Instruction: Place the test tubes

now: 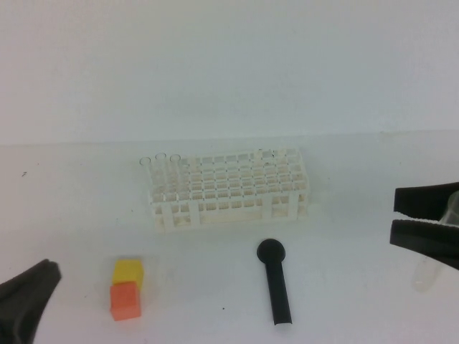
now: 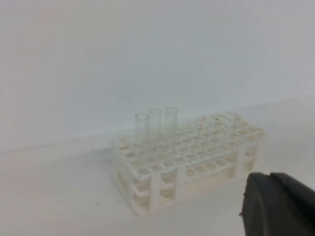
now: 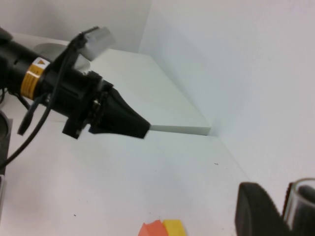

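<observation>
Right tool (image 1: 394, 217) clamps a tube (image 1: 424, 276) over the surface's (image 1: 344, 308) right side.
Left tool (image 1: 25, 301) sits at the near-left corner; its opening cannot be told.

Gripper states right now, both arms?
Left gripper: at the near left, state cannot be told.
Right gripper: at the far right, closed on a test tube.

A: Where do we mark the left gripper (image 1: 41, 278)?

B: At the near left corner of the high view, pointing inward. In the right wrist view we see the left arm (image 3: 54, 86) stretched above the table, tapering to a dark tip.

A: And the right gripper (image 1: 394, 217)?

B: At the right edge, its two black fingers (image 1: 430, 201) pointing inward, one above the other, clamped on a clear test tube (image 1: 424, 276).
</observation>
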Tool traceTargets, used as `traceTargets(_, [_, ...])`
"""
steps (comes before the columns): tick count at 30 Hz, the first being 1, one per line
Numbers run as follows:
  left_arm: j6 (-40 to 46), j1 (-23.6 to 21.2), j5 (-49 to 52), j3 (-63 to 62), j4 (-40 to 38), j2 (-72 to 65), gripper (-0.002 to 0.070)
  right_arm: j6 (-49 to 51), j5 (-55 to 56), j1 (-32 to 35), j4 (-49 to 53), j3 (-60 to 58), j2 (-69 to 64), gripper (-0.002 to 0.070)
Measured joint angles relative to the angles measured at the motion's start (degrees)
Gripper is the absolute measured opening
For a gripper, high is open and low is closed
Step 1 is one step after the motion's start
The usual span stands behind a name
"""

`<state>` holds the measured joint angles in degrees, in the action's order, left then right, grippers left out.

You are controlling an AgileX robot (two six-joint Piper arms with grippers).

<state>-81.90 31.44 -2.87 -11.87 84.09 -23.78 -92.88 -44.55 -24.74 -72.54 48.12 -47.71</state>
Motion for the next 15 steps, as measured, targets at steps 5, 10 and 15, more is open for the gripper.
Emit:
traceTargets(5, [0.0, -7.9, 0.3, 5.0, 0.0, 10.0, -0.0001, -0.7, 0.1, 0.0, 0.0, 0.0, 0.0, 0.0113])
traceTargets(10, [0.0, -14.8, 0.3, 10.1, 0.0, 17.2, -0.0001, -0.8, 0.9, 0.0, 0.0, 0.0, -0.9, 0.0113])
traceTargets(15, [0.0, -19.1, 0.6, 12.0, 0.3, 21.0, -0.0001, -0.9, 1.3, 0.0, 0.0, 0.0, -3.5, 0.0113])
